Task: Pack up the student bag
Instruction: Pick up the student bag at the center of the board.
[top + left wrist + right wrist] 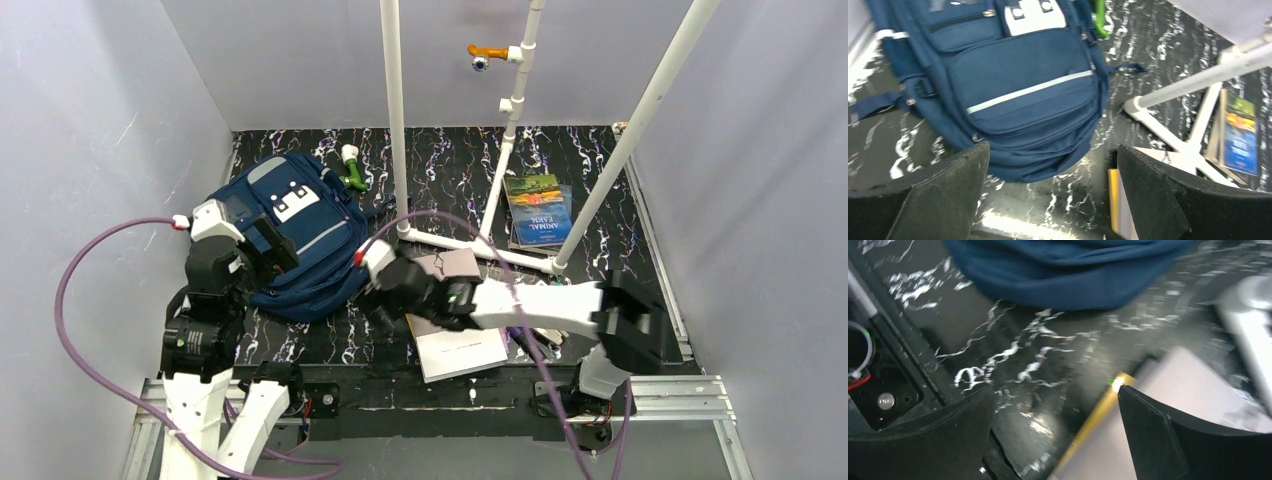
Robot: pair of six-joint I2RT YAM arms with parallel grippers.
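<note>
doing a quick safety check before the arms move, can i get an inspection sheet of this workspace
surface: black marbled table, no spills seen
job's things: blue backpack lies flat at left rear, front up; cannot tell if the main zip is open
clutter: green and white object behind the backpack; blue book at right rear by the frame's foot; white notebook at the near edge, partly under the right arm
hands: left hand open, empty, above the backpack's near end; right hand open, empty, above bare table beside the notebook
cables: purple cables loop off both arms
surroundings: grey walls; white pipe frame standing on the table
</note>
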